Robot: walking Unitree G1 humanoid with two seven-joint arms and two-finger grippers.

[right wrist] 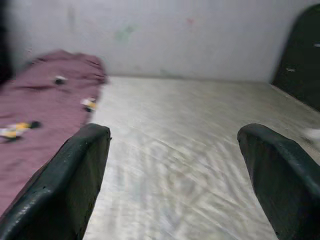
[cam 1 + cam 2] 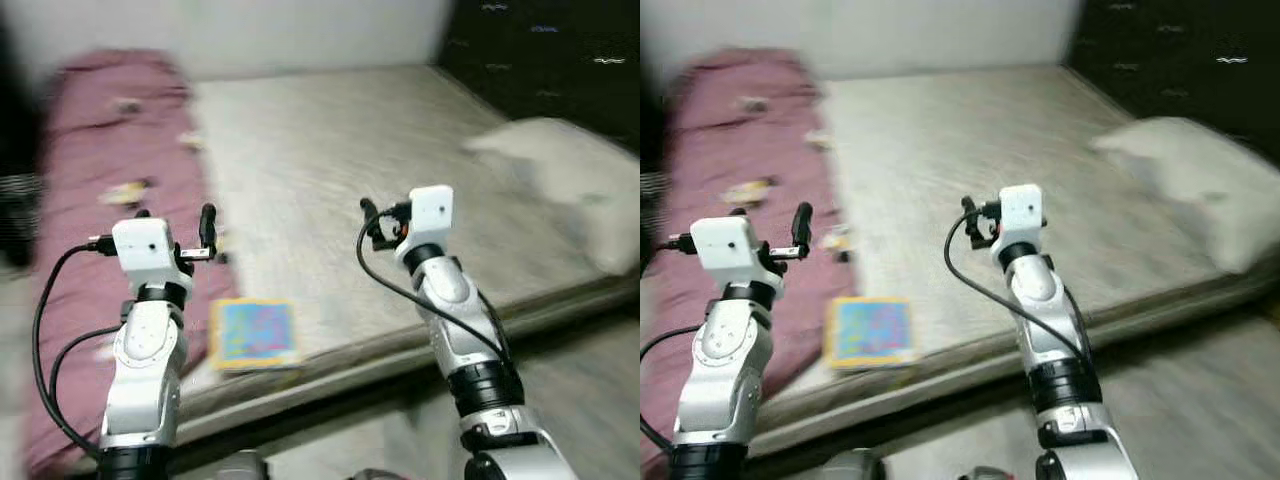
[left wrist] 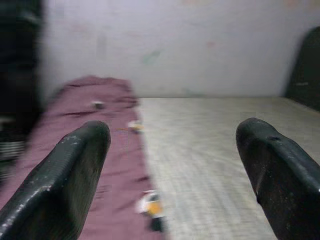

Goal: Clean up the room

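I have a wide mattress (image 2: 330, 170) under a pale grey sheet in front of me, running back to a light wall (image 3: 190, 45), with a maroon blanket (image 2: 95, 200) laid along its left side and a pale pillow (image 2: 570, 180) at its right. A blue, colourfully printed book (image 2: 255, 333) lies flat near the mattress's near edge, just beside the blanket, between my two arms. Several small designs are printed on the blanket, too blurred to identify. My left gripper (image 3: 175, 175) is raised over the blanket, fingers spread apart and holding nothing. My right gripper (image 1: 175, 180) is raised over the sheet, likewise spread and empty.
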